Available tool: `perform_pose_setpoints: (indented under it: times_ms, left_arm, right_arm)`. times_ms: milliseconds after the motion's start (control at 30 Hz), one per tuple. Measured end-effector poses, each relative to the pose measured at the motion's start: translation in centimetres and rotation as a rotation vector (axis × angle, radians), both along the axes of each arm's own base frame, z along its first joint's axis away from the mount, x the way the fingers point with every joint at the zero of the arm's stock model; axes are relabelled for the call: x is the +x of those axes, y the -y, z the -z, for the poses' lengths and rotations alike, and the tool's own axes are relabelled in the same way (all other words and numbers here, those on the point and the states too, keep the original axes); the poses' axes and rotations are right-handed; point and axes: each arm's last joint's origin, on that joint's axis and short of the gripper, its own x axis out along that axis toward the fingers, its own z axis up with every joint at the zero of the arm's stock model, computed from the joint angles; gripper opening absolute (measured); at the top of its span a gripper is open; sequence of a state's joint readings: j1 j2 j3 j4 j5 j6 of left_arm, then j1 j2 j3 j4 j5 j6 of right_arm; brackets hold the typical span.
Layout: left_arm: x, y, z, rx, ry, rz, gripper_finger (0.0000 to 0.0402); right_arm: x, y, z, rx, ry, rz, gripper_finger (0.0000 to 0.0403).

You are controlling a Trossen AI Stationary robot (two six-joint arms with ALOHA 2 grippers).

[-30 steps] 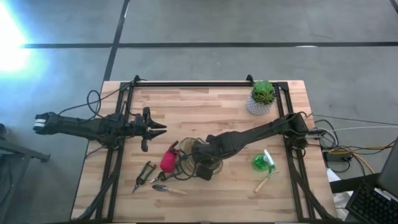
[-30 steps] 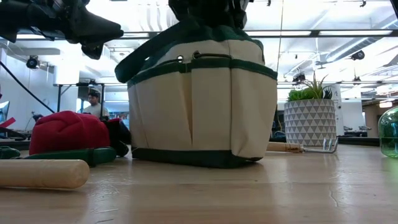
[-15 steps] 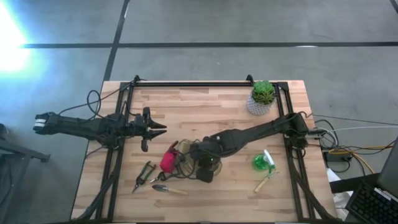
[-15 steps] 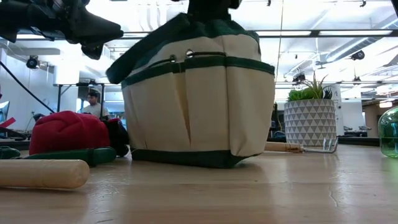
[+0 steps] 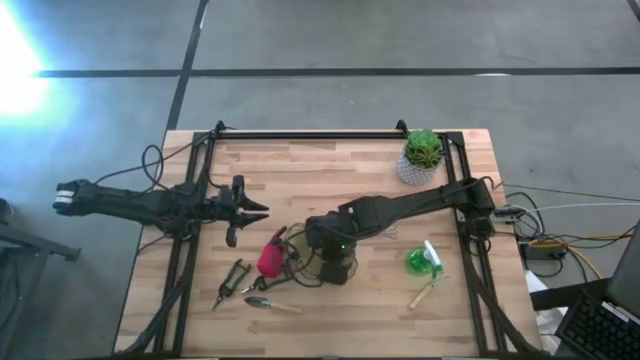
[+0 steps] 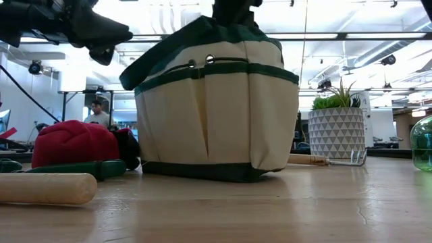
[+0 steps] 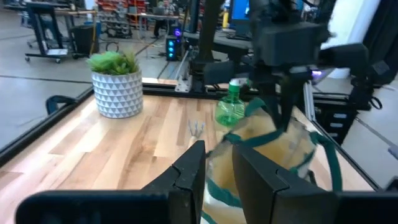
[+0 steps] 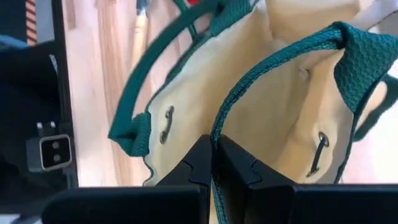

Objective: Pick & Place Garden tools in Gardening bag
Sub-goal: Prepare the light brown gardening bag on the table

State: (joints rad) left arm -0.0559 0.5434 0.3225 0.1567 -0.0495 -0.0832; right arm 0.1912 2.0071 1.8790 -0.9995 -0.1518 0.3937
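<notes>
Currently the right gripper [image 8: 213, 165] is sitting over the gardening bag [image 6: 216, 108] near the table's [image 5: 330, 165] middle, its fingers pressed together on the bag's green handle; in the right wrist view the band is running straight between the two fingertips. Low view: bag is standing upright on the wood, one green handle [image 6: 158, 57] drooping to the side. Left gripper [image 5: 243, 208] is hovering off to the left of the bag, touching nothing, fingers a little apart. Tools are lying around the bag: red-and-black piece [image 5: 271, 255] just beside it, pruners [image 5: 232, 280] and a wooden-handled trowel [image 5: 270, 304] toward the front edge, green spray bottle [image 5: 420, 262] on the right with another wooden-handled tool [image 5: 424, 293], probably a fork. Potted plant [image 5: 421, 155] is standing at the far right corner.
</notes>
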Motion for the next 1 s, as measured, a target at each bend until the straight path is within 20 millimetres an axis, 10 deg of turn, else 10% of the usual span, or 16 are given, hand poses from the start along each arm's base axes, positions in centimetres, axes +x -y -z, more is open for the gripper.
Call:
perform_pose_setpoints:
  times_ms: [433, 1000]
  left_arm:
    - [2.2, 0.3, 2.1, 0.243, -0.158, 0.081, 0.0083]
    - [8.2, 2.0, -1.3, 0.391, -0.440, 0.268, 0.0082]
  right_arm:
    - [0.2, 1.4, -0.3, 0.038, 0.021, -0.082, 0.0008]
    - [0.1, 1.7, -0.6, 0.036, 0.036, -0.088, 0.0008]
